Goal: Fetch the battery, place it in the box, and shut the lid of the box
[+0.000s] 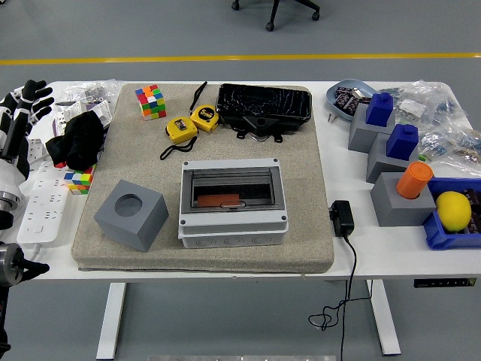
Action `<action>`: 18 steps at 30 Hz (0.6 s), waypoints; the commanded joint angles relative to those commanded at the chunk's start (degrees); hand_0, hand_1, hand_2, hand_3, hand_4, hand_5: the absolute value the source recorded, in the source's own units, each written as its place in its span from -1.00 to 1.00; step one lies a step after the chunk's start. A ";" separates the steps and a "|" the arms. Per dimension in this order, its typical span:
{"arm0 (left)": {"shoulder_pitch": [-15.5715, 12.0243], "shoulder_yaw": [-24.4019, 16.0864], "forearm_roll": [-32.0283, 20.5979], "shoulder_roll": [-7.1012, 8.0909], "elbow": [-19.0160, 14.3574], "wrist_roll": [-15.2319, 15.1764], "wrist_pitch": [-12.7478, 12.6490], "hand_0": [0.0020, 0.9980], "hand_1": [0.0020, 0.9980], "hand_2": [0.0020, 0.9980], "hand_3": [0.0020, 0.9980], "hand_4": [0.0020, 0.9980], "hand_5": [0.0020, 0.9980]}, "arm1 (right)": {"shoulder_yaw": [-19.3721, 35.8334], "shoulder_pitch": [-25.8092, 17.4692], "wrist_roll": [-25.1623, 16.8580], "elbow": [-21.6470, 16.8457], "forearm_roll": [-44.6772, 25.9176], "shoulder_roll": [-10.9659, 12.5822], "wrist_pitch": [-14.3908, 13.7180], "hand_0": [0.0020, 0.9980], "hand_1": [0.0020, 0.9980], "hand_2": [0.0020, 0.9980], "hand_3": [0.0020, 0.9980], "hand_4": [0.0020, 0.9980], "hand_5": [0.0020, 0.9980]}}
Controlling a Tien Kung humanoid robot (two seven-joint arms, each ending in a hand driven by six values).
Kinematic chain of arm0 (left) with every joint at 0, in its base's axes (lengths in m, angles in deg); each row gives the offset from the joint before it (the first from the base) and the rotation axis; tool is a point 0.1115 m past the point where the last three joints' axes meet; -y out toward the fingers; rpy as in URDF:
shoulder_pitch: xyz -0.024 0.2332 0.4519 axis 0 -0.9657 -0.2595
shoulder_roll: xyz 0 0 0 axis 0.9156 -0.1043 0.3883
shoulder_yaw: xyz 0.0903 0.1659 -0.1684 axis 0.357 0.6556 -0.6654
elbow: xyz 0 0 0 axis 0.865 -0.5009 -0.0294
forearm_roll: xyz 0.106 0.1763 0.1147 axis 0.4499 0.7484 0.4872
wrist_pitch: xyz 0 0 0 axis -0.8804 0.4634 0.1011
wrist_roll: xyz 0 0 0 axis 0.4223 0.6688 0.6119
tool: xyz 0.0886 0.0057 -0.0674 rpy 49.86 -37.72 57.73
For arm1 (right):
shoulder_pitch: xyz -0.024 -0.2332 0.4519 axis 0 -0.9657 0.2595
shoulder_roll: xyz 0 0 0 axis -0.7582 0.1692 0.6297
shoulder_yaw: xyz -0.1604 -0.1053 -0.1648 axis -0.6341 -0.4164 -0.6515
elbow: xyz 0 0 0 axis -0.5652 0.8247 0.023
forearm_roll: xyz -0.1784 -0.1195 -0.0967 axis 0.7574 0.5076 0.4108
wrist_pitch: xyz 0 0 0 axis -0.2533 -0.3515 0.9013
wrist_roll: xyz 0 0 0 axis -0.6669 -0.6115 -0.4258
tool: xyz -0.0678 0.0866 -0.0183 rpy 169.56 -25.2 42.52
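Observation:
The grey box [233, 226] stands in the middle of the beige mat [301, 248]. Its see-through lid [231, 186] lies down over the top. Through the lid I see an orange battery [219, 200] inside the box. My left hand [26, 101] is at the table's far left edge, well away from the box, with its fingers relaxed and holding nothing. My right hand is out of view.
On the mat are a grey cube with a hole [130, 214], a Rubik's cube [151, 101], two yellow tape measures [181, 129] and a black tray [264, 107]. A black cloth [77, 138] and power strip [37, 203] lie left. Right: a black adapter [342, 218], grey blocks, an orange cylinder [414, 180] and a lemon [453, 210].

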 joint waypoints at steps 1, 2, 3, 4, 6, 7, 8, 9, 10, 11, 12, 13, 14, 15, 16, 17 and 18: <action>0.02 0.08 0.02 0.01 -0.02 0.02 0.02 0.54 0.52 0.47 0.41 0.95 0.59 | 0.01 0.00 0.03 0.00 0.01 -0.01 0.00 0.64 0.61 0.57 0.61 1.00 1.00; 0.04 0.13 0.03 0.01 -0.02 0.03 0.03 0.54 0.52 0.47 0.41 0.95 0.59 | 0.01 -0.01 0.04 -0.02 0.01 -0.01 0.00 0.64 0.61 0.57 0.61 1.00 1.00; 0.04 0.16 0.03 0.01 -0.01 0.03 0.02 0.54 0.52 0.47 0.41 0.95 0.59 | -0.02 -0.04 0.07 -0.01 0.00 0.00 0.02 0.64 0.61 0.57 0.61 1.00 1.00; 0.03 0.17 0.02 0.01 0.00 0.03 0.01 0.54 0.52 0.47 0.41 0.95 0.59 | -0.03 -0.08 0.09 0.00 -0.01 0.00 0.02 0.64 0.61 0.57 0.61 1.00 1.00; 0.00 0.17 0.04 0.02 0.00 0.05 0.02 0.54 0.52 0.47 0.41 0.95 0.59 | -0.02 -0.14 0.12 0.00 -0.04 0.01 0.02 0.64 0.61 0.57 0.61 1.00 1.00; -0.04 0.17 0.02 0.03 0.03 0.07 0.02 0.53 0.51 0.46 0.41 0.95 0.59 | -0.05 -0.17 0.16 0.00 -0.04 0.01 0.03 0.64 0.61 0.57 0.61 1.00 1.00; -0.08 0.17 0.02 0.03 0.05 0.09 0.01 0.53 0.51 0.46 0.41 0.95 0.59 | -0.04 -0.18 0.19 0.01 -0.03 0.00 0.04 0.64 0.61 0.57 0.61 1.00 1.00; -0.11 0.16 0.03 0.03 0.06 0.11 0.01 0.53 0.51 0.46 0.41 0.95 0.59 | -0.01 -0.19 0.20 0.00 -0.01 -0.01 0.05 0.64 0.61 0.57 0.61 1.00 1.00; -0.13 0.16 0.04 0.03 0.06 0.13 0.02 0.53 0.51 0.46 0.41 0.95 0.59 | 0.02 -0.20 0.21 -0.01 0.01 -0.01 0.06 0.64 0.61 0.57 0.61 1.00 1.00; -0.13 0.17 0.07 0.02 0.03 0.17 0.06 0.53 0.51 0.46 0.41 0.95 0.59 | 0.08 -0.20 0.20 -0.02 0.02 -0.03 0.06 0.64 0.61 0.57 0.61 1.00 1.00; -0.10 0.15 0.08 -0.01 0.01 0.20 0.08 0.53 0.51 0.46 0.41 0.95 0.59 | 0.13 -0.18 0.20 -0.04 0.03 -0.03 0.06 0.64 0.61 0.57 0.61 1.00 1.00; -0.06 0.14 0.10 -0.03 0.00 0.22 0.09 0.53 0.51 0.46 0.40 0.94 0.59 | 0.16 -0.15 0.20 -0.04 0.05 -0.03 0.06 0.64 0.61 0.56 0.61 1.00 1.00; -0.03 0.12 0.13 -0.04 -0.01 0.23 0.10 0.53 0.51 0.46 0.40 0.94 0.59 | 0.19 -0.12 0.20 -0.05 0.06 -0.03 0.05 0.64 0.61 0.56 0.61 1.00 1.00; 0.01 0.11 0.15 -0.04 -0.02 0.25 0.11 0.53 0.51 0.46 0.40 0.94 0.59 | 0.23 -0.08 0.19 -0.05 0.08 -0.03 0.04 0.64 0.61 0.56 0.61 1.00 1.00; 0.01 0.09 0.16 -0.04 -0.02 0.26 0.12 0.53 0.51 0.46 0.40 0.94 0.59 | 0.26 -0.07 0.19 -0.05 0.09 -0.02 0.03 0.64 0.61 0.56 0.61 1.00 1.00; 0.03 0.05 0.17 -0.06 -0.02 0.28 0.12 0.53 0.51 0.46 0.40 0.94 0.59 | 0.25 -0.03 0.20 -0.06 0.06 0.00 0.02 0.64 0.61 0.56 0.61 1.00 1.00; 0.08 0.01 0.18 -0.08 -0.02 0.30 0.11 0.53 0.51 0.46 0.40 0.94 0.59 | 0.25 0.01 0.20 -0.04 0.02 0.00 0.01 0.64 0.61 0.56 0.61 1.00 1.00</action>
